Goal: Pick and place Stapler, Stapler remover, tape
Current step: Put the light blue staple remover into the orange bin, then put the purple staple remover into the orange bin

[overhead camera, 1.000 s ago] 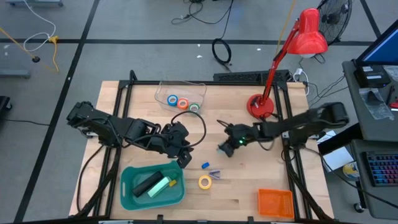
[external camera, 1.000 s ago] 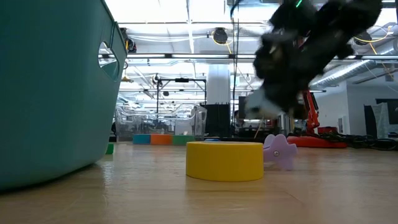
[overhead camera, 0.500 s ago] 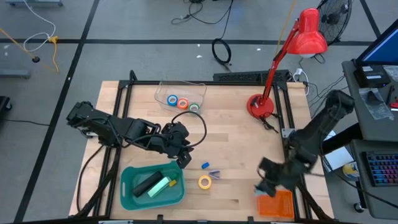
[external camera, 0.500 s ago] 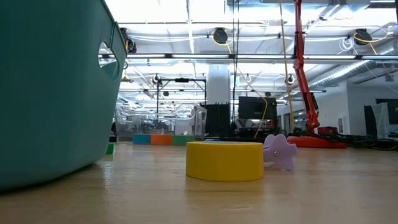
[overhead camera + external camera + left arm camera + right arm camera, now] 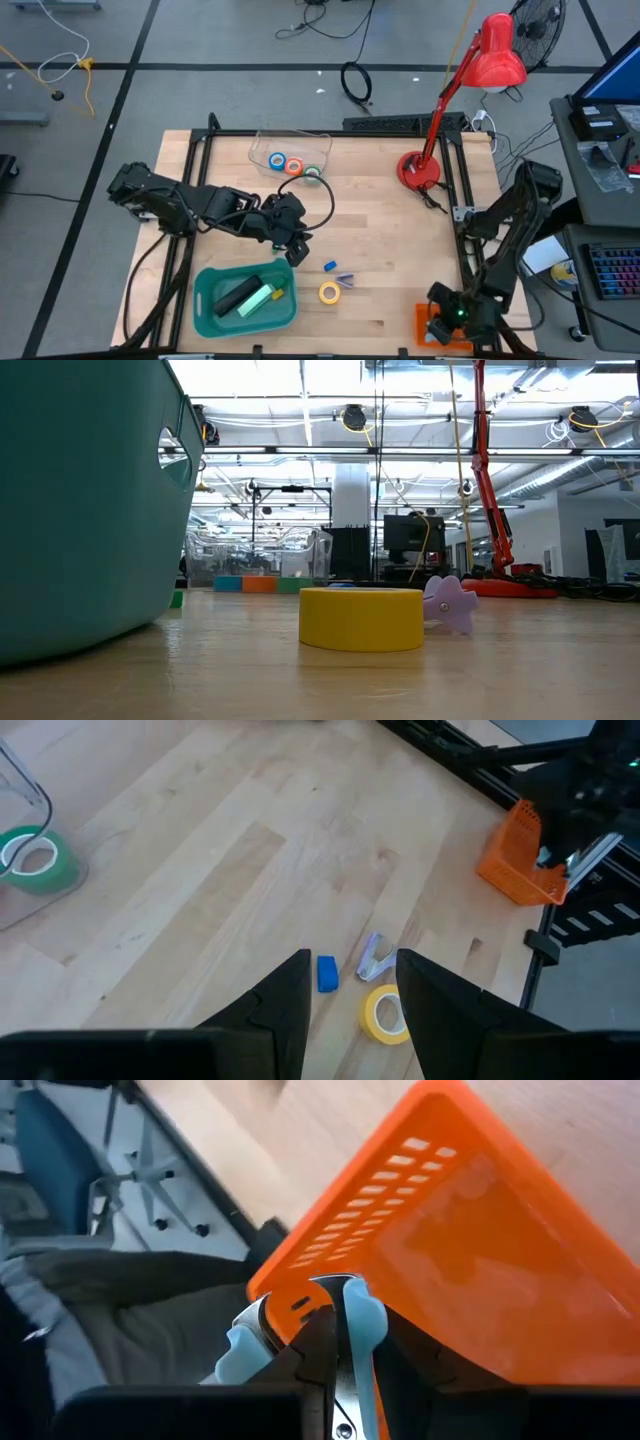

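Teal bin (image 5: 245,300), near corner of the counter (image 5: 390,215): holds a dark stapler (image 5: 238,295) beside a pale green item; judged done. Clear tray (image 5: 290,155), far edge: holds three tape rolls, blue (image 5: 277,162), orange (image 5: 294,167) and green (image 5: 312,173); judged done. Yellow tape roll (image 5: 330,292): loose on the counter just beside the teal bin, not yet placed, with a small blue bit (image 5: 330,266) and a lilac clip-like piece (image 5: 345,280) close by. Orange basket (image 5: 445,325), near right corner: the right gripper (image 5: 447,322) hangs over it, jaws closed on a light blue and metal staple remover (image 5: 345,1345) held at the basket's rim; delivery judged under way, release outstanding. Left gripper (image 5: 290,228): at mid-counter above the teal bin, jaws parted and empty, the yellow roll visible ahead of it. Remaining, by estimate: drop the remover, move the yellow roll to the clear tray. Markings: no brand, label or writing legible on any item.
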Motion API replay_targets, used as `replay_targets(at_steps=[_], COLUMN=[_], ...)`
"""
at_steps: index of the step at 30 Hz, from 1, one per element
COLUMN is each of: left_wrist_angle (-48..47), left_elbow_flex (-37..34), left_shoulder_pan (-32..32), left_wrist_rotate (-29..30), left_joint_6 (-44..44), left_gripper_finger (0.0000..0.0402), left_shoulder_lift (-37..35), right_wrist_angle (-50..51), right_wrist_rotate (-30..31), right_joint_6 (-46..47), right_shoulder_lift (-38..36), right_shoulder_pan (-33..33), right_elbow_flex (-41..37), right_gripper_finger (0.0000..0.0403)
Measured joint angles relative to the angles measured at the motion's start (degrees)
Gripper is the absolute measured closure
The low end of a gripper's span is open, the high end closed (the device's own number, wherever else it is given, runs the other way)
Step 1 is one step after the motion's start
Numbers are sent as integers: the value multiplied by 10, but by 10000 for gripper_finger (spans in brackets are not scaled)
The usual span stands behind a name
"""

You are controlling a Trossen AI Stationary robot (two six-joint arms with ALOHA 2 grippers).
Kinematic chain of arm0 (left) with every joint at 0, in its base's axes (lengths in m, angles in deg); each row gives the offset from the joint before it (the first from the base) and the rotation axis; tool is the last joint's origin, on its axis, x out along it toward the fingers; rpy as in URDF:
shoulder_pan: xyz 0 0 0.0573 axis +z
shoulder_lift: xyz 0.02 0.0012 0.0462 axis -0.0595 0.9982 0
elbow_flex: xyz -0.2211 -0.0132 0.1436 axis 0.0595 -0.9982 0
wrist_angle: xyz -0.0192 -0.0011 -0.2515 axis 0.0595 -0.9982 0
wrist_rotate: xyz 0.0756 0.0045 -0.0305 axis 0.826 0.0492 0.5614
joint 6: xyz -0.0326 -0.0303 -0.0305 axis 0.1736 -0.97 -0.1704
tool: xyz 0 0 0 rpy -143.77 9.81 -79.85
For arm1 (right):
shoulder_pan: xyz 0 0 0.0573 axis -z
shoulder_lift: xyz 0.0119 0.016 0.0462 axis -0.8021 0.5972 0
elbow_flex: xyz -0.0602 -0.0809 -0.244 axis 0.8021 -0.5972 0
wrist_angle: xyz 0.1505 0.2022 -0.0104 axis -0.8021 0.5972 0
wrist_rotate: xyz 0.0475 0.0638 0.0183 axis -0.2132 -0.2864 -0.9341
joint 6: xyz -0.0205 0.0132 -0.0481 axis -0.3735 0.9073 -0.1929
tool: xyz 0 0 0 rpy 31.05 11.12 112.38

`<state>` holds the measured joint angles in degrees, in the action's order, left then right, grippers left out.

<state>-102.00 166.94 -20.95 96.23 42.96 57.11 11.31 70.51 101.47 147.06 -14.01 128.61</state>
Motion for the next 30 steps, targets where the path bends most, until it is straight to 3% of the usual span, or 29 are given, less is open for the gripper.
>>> replay_targets(at_steps=[13, 23, 30], left_wrist_angle=[0, 0, 5], left_elbow_flex=[0, 0, -9], left_shoulder_pan=[-3, -3, 14], left_wrist_rotate=[0, 0, 5], left_joint_6=[0, 4, 61], left_gripper_finger=[252, 252, 252], left_shoulder_lift=[0, 0, 12], right_wrist_angle=[21, 16, 6], right_wrist_rotate=[-43, -40, 51], right_joint_6=[3, 2, -33], right_shoulder_lift=[27, 8, -50], right_shoulder_pan=[6, 17, 47], right_elbow_flex=[0, 0, 0], right_gripper_finger=[351, 250, 232])
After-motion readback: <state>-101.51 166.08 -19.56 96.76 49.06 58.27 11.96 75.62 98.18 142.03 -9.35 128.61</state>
